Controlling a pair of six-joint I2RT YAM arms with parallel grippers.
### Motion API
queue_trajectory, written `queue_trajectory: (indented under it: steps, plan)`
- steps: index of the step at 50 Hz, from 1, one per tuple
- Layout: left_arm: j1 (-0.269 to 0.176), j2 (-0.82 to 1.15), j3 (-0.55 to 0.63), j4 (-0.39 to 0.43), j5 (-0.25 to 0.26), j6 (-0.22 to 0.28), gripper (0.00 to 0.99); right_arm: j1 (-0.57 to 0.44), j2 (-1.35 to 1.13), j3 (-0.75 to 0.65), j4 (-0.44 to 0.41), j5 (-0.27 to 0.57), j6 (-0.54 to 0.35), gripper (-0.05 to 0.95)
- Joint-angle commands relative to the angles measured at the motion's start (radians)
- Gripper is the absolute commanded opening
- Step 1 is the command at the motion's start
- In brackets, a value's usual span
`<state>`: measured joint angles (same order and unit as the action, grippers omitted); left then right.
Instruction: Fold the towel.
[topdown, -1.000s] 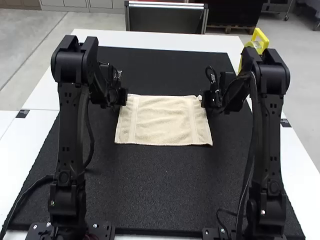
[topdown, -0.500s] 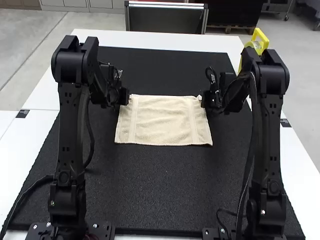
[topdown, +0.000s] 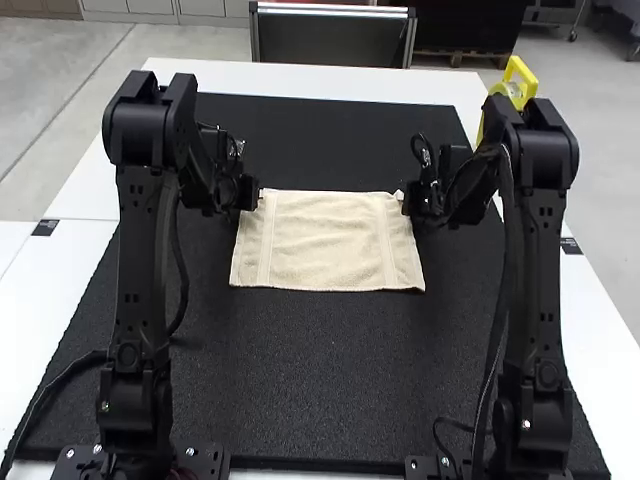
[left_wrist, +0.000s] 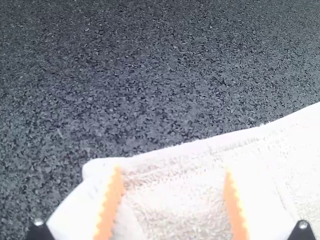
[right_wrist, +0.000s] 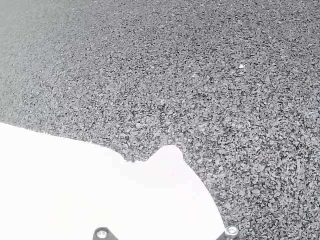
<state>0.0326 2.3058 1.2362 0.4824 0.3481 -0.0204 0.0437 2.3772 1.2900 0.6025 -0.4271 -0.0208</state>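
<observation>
Two orange pads (left_wrist: 107, 210) stand apart on your left gripper (left_wrist: 173, 175), with terry cloth showing in the gap, so that hand is released and has nothing clamped. Your right gripper (topdown: 412, 200) is at the other far corner of the bath towel (topdown: 328, 240); you cannot tell whether it has hold of the cloth, so confirm that before you lift.

From those corners the cream towel lies spread toward you, roughly rectangular, with a flatter woven band running near each short side and a few soft ripples in the middle. Whether it is one layer or already doubled, you cannot tell.

Expect it to be light, limp and forgiving: nothing to break, little weight, and a looped pile that should give your pads good friction. It won't hold its own shape, though, so a single-corner pull would likely skew it. Take the two far corners, a little in from the tips, where the hem looks thicker, and pinch every layer there. Keep the edge between them lightly taut as you bring it over, or the middle may sag and bunch.

Under it is the black rubber mat (topdown: 300, 380), whose grainy surface may drag on the cloth, and beyond that the white table (topdown: 45, 280).
</observation>
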Motion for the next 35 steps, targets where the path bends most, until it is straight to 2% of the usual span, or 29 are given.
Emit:
queue_trajectory:
  steps: [1, 35]
  plan:
    - [0.038, 0.057, 0.012, 0.002, -0.049, -0.006, 0.028, -0.005, 0.028, -0.011, 0.000, -0.062, 0.030, -0.02]
    - [0.044, 0.040, 0.008, 0.007, -0.046, -0.018, 0.028, -0.022, 0.028, -0.017, 0.002, -0.068, 0.044, -0.02]
